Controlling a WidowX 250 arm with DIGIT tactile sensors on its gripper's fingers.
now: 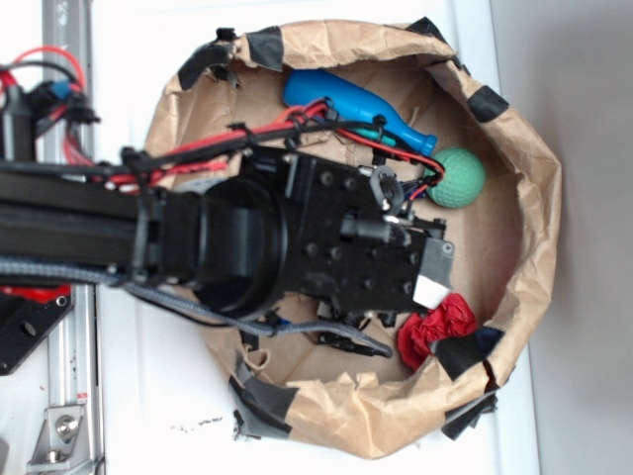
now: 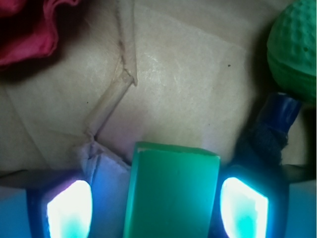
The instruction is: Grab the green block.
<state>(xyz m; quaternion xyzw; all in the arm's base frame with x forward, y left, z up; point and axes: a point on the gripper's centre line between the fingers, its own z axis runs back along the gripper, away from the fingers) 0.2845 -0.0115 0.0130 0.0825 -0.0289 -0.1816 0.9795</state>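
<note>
In the wrist view the green block lies flat on brown paper, a smooth flat-sided bar running toward the camera. My gripper is open and straddles it. The left fingertip stands a clear gap away from the block's side. The right fingertip sits close beside the other side, with a thin dark gap showing. In the exterior view my arm covers the block and the fingers.
A round textured green ball and a blue bottle lie just beyond my right finger. A red crumpled thing lies off to the left. All sit in a brown paper basin with raised walls.
</note>
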